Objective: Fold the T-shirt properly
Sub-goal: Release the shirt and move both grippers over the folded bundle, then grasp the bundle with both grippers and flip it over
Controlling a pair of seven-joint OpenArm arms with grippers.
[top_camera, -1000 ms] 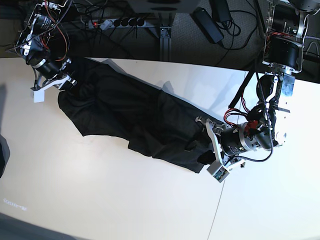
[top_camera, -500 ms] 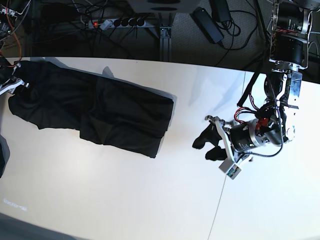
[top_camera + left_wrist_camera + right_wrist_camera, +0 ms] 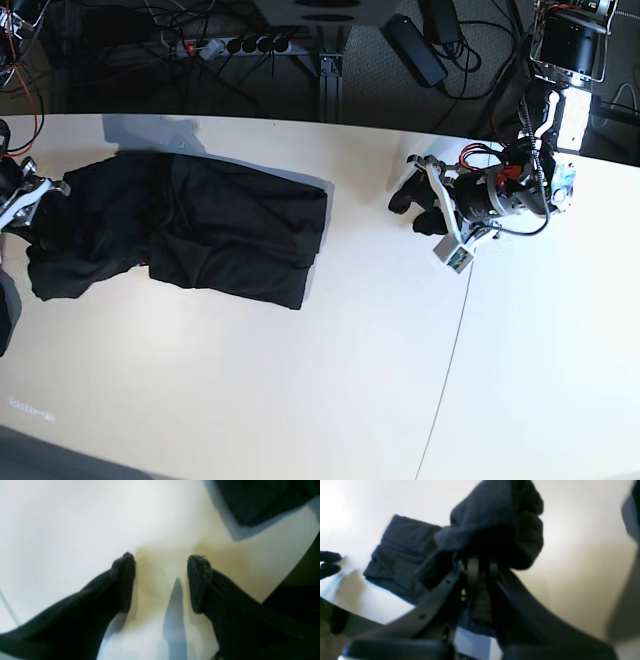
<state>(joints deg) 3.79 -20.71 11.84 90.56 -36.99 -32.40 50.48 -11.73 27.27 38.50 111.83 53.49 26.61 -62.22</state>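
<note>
Pincers differ in state. The left pincer stands wide, its two dark fingers apart with bare white table visible between them; it grasps nothing and is apart from the cloth. The right pincer is clenched on a gathered part of the T-shirt, whose bunched folds bulge beyond and beside the fingertips. In the base view, the left arm descends from the upper right and bends so that its pincer points toward the left of that view, low over the table. The right arm comes down at the left edge, partly cut off, with its pincer at the outer end of the cloth. The T-shirt lies across the left half of the table, a broad, squarish portion toward the middle and a narrower, rumpled portion toward the right pincer.
</note>
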